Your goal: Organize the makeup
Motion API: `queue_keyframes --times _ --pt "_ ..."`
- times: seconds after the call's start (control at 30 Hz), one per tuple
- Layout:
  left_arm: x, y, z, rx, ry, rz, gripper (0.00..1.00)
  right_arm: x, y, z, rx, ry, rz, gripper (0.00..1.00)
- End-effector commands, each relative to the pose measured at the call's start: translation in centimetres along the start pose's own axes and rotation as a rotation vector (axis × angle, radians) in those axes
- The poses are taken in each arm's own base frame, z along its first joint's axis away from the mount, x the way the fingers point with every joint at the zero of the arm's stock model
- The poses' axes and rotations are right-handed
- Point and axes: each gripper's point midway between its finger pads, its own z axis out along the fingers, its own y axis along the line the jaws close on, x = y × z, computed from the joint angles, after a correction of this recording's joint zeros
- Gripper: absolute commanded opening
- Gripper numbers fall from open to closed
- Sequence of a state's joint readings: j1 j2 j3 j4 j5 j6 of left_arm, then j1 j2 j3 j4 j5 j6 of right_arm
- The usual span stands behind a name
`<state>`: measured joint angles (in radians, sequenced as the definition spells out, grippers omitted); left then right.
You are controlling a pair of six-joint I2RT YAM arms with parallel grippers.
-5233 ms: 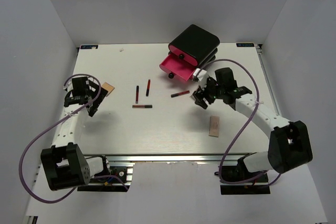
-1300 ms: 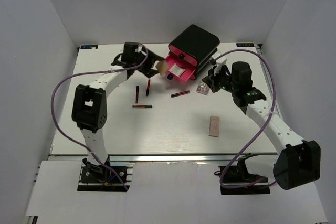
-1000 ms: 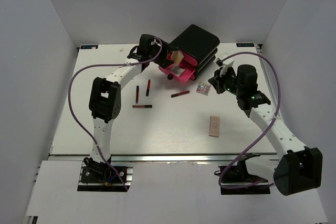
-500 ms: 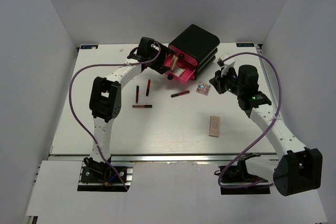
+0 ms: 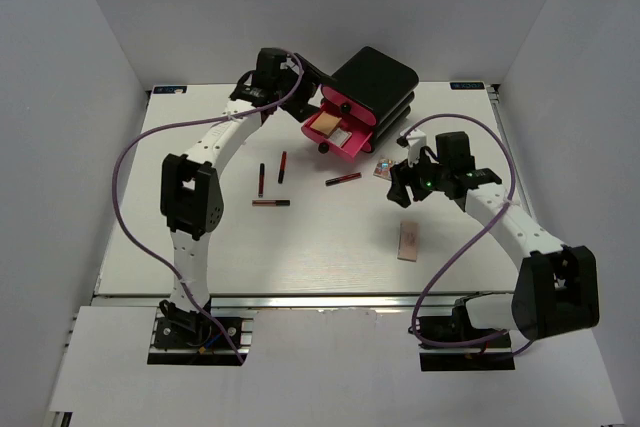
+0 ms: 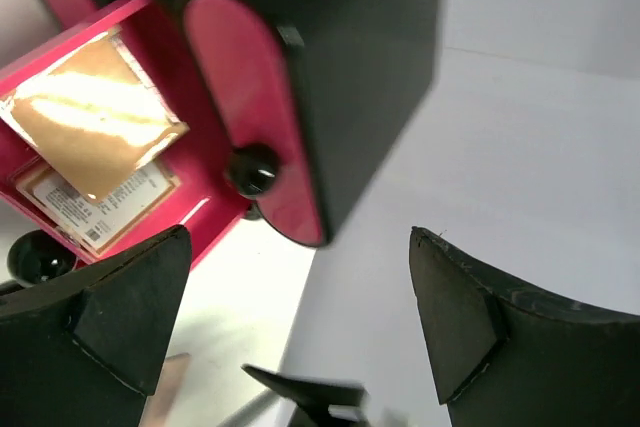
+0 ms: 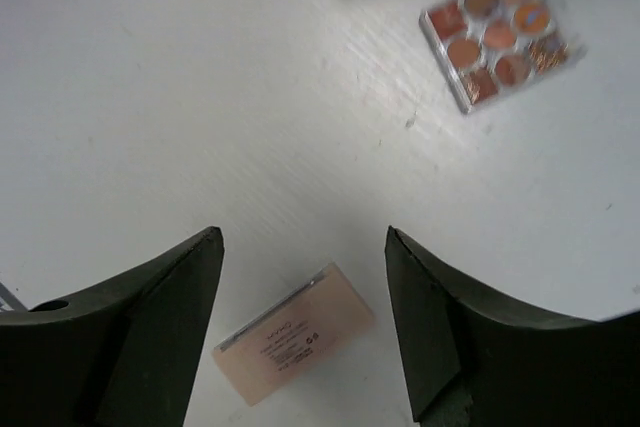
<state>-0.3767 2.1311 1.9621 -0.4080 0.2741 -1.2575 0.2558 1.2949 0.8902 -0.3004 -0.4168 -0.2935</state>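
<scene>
Bare table (image 5: pixel 320 257) front centre; sticks (image 5: pixel 262 179) left of centre, black box (image 5: pixel 372 79) at back

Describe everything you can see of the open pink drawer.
The drawer is a shallow, glossy, bright pink tray that looks like plastic, with a round black knob on its front. It is pulled out of the black box at the far side of the table, while the drawer above it is shut. Inside it, a flat tan palette lies partly over a flat labelled pack.
</scene>
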Motion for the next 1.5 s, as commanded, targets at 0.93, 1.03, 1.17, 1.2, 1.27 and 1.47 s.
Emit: queue_keyframes --times 0.93,1.03,1.17,1.2,1.27,1.47 --pt "-2.1 9.8 -23.5 -0.092 -0.383 0.249 0.98 15.6 1.4 1.2 0.364 0.710 0.504 0.78" --pt "-1.9 10.0 -23.9 -0.084 -0.389 0.244 0.98 16.7 1.6 1.5 0.359 0.731 0.510 0.73" --pt "-1.6 10.3 -24.6 -0.082 -0.405 0.234 0.98 17.3 1.1 1.5 0.384 0.738 0.494 0.59" --pt "-1.6 10.4 -24.8 -0.082 -0.409 0.234 0.98 17.2 0.9 1.4 0.387 0.732 0.490 0.54" --pt "-1.5 10.5 -25.3 -0.081 -0.421 0.230 0.98 16.7 0.5 1.6 0.391 0.709 0.466 0.34" --pt "-1.0 10.6 -25.7 -0.052 -0.423 0.234 0.98 11.5 -0.4 2.3 0.298 0.514 0.292 0.00"
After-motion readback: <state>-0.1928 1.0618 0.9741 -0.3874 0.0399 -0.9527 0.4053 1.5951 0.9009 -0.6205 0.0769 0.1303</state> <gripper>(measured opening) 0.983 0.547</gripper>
